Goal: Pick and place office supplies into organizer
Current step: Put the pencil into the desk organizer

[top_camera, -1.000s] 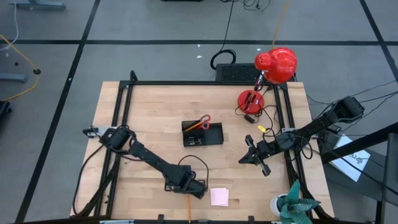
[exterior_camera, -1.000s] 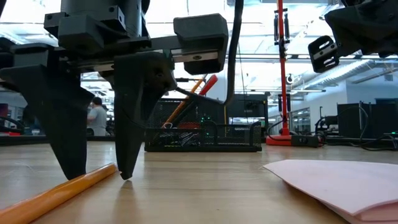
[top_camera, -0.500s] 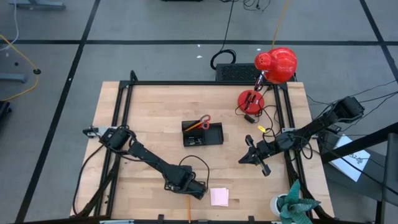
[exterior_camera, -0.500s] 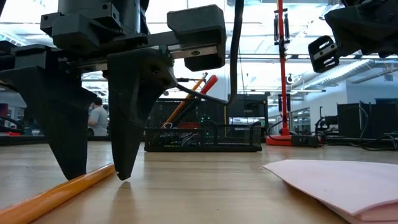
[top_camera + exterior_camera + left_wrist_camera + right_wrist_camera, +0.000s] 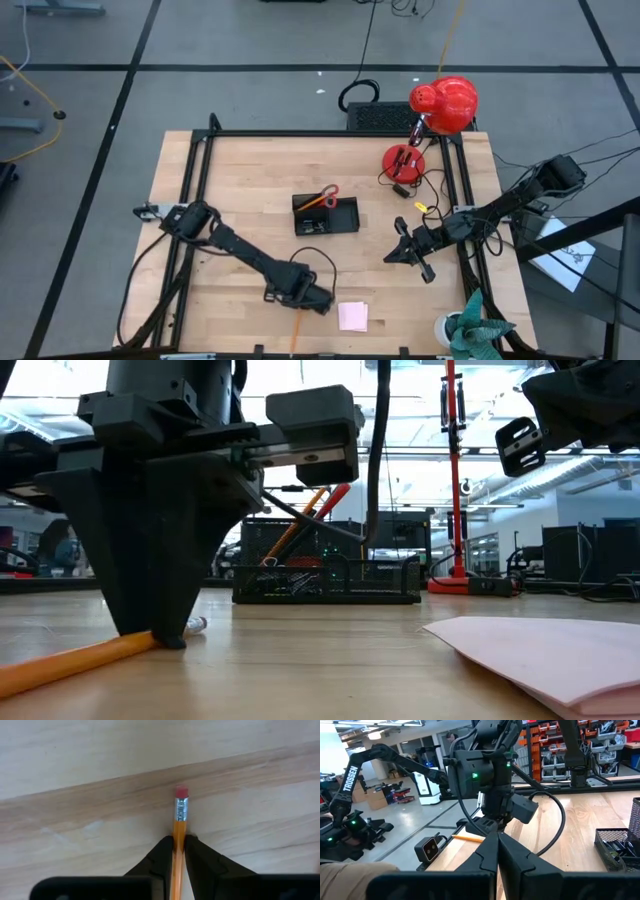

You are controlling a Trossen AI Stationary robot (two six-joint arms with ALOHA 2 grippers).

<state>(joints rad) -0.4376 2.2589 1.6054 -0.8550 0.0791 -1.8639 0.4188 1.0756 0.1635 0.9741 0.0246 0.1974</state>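
A: While the left gripper (image 5: 178, 851) pinches the orange pencil (image 5: 179, 827) flat on the desk (image 5: 250, 180), list the step in hand.

B: Item: orange pencil. Location: near the front edge of the desk, just beside the pink sticky-note pad (image 5: 352, 316). Condition: lying on the wood, both fingers pressed against its sides a little behind the eraser end. Step, as I judge it: grasp made, lift not yet begun.

A: Next move?

B: A straight lift off the wood, then a carry toward the middle of the desk to the organizer (image 5: 325, 216). The pencil is long and held near one end, so it will likely droop or swing; it probably needs tipping upright before it goes into the taller section.

A: Organizer contents?

B: Item: black mesh tray, middle of the desk. The taller section holds the red-handled scissors (image 5: 329, 191) and another pencil (image 5: 291, 531), both leaning out at a slant. The low compartments show something small and dark; what it is I cannot tell.

A: Right gripper?

B: Item: right gripper (image 5: 392, 253). Location: toward the right edge of the desk, above the wood, well apart from the organizer. Condition: fingers closed together, nothing between them. Waiting.

A: Other entries?

B: Red lamp (image 5: 443, 104) at the far right corner; green plant (image 5: 470, 330) at the front right corner. Neither belongs to the task.
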